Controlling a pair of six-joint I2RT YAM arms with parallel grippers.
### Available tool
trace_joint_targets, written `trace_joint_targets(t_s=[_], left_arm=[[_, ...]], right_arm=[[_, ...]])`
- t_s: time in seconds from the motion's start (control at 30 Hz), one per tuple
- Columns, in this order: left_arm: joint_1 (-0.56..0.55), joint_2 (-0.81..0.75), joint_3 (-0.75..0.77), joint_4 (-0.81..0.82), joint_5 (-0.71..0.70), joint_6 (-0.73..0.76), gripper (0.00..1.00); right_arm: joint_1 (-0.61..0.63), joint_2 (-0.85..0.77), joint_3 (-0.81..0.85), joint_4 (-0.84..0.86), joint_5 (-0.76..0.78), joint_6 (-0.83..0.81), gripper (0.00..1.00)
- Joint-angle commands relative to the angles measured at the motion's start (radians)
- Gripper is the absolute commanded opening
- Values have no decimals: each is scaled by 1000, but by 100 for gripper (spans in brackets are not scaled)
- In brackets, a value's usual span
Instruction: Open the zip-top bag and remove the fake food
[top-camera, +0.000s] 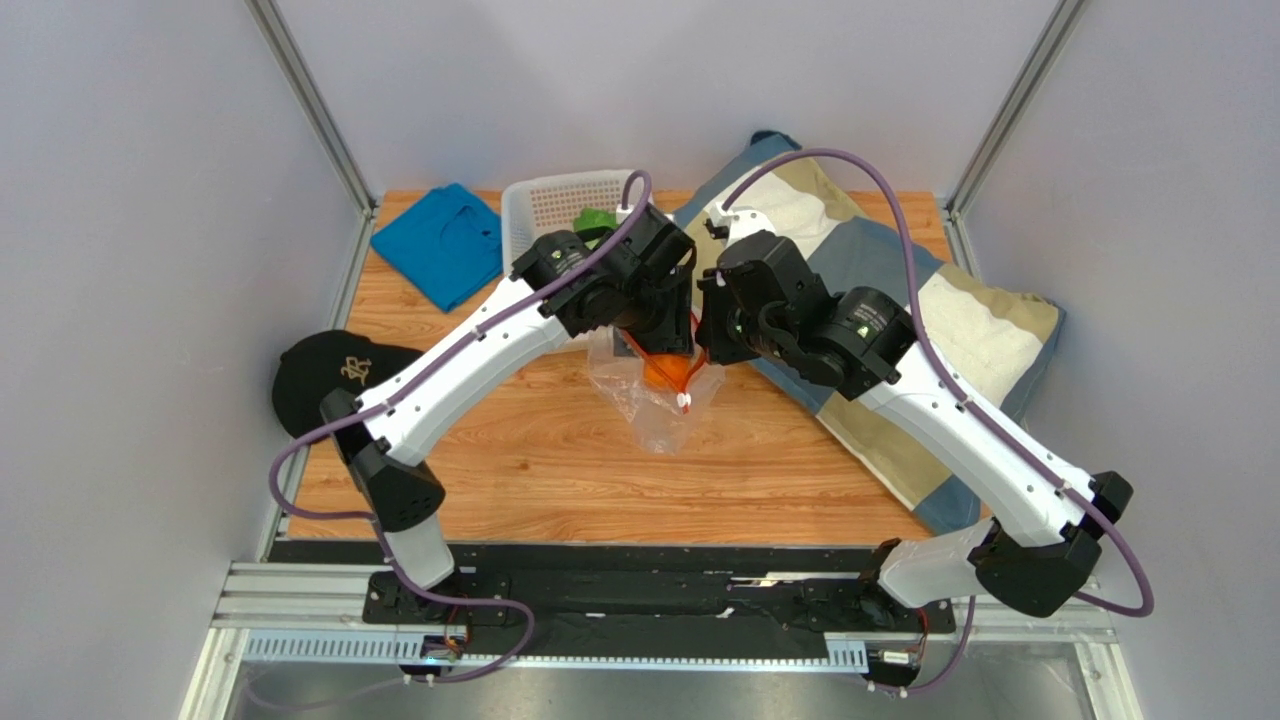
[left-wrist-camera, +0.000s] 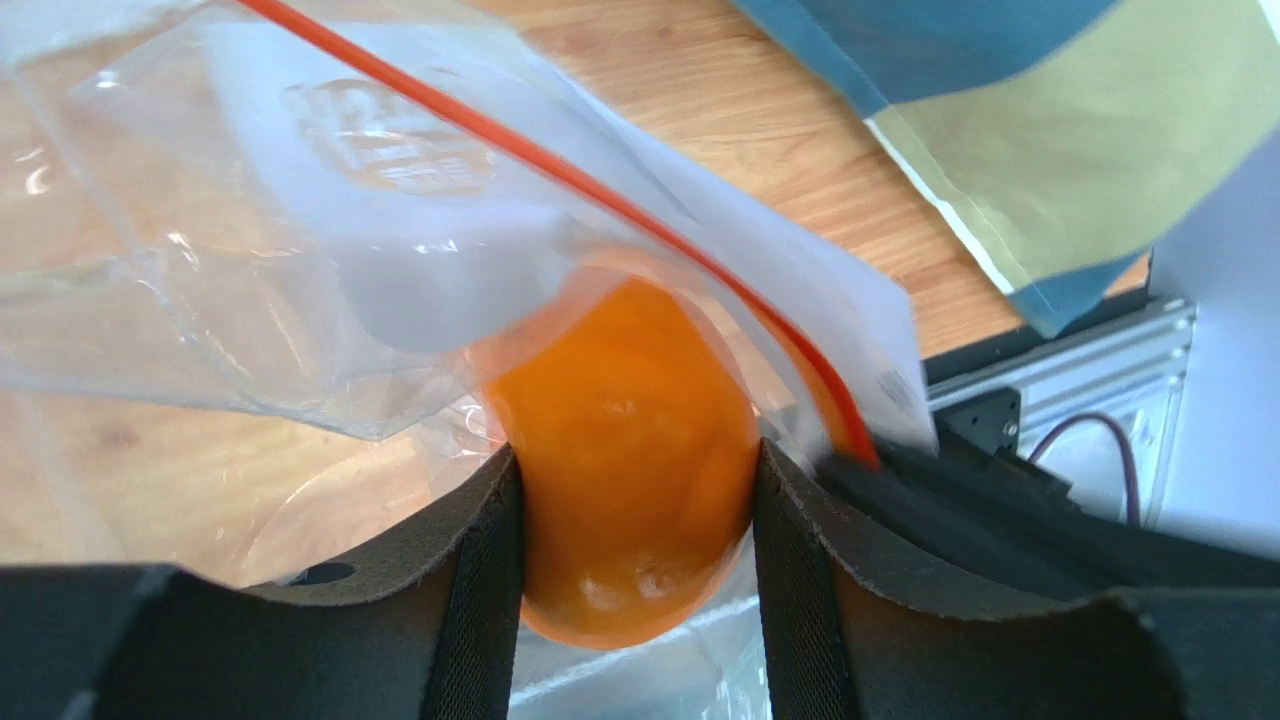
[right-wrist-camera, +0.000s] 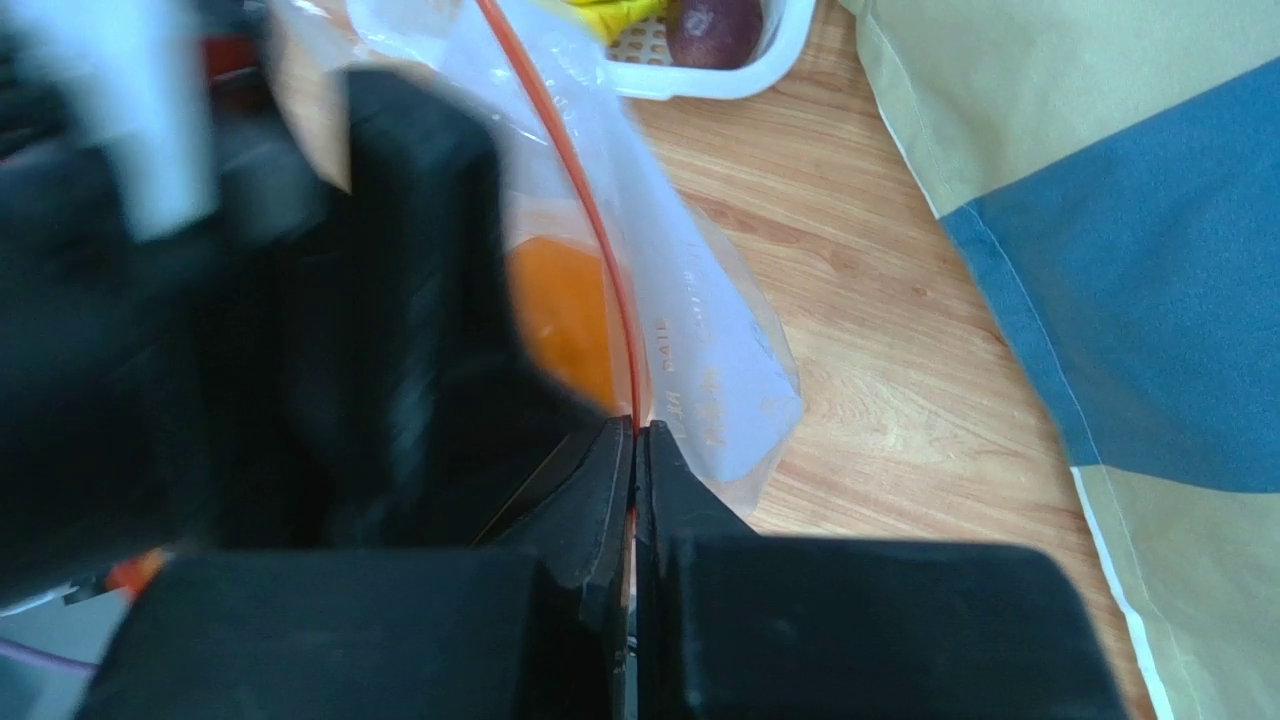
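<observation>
Left pincer (left-wrist-camera: 637, 518): grasping the orange (left-wrist-camera: 624, 420); one black finger (left-wrist-camera: 484, 585) presses each side of the fruit.
Right pincer (right-wrist-camera: 633, 450): clenched on the bag's rim, jaws meeting on the orange-red zip strip (right-wrist-camera: 579, 195).
Zip-top bag (top-camera: 658, 413): centre of the top view, hanging between the two pincers above the wooden surface (top-camera: 511, 465).
Bag long axis: runs top to bottom in the top view; the mouth end is uppermost at the pincers and the closed end points toward the bottom of the frame. Whether the lower end touches the surface cannot be told.
Zip strip direction: in the left wrist view it slants from upper left to lower right, passing just above the orange.
Orange position: at the bag's mouth, its upper part covered by clear plastic, its lower part bare between the fingers.
Basket (top-camera: 559, 203): upper centre, behind the left pincer; it holds the green lettuce head (top-camera: 598, 225), the banana bunch (right-wrist-camera: 616, 15) and the purple fruit (right-wrist-camera: 714, 30).
Right edge: patchwork cushion (top-camera: 947, 323), its near border just beside the bag.
Left edge: blue cloth (top-camera: 443, 240) at upper left, black cap (top-camera: 323, 375) at the surface's left margin, both well apart from the bag.
Open room: bare wood below and to the lower left of the bag.
</observation>
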Motion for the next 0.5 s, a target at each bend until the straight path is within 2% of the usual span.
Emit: trace_joint_targets(t_s=[0.0, 0.2, 0.47], left_arm=[[28, 60, 51, -154, 11, -208, 0], [44, 60, 59, -160, -64, -326, 0], [84, 69, 68, -137, -12, -428, 0]], right_arm=[[20, 2, 92, -30, 22, -36, 0], [38, 6, 101, -39, 47, 11, 0], [84, 12, 64, -28, 58, 80, 0]])
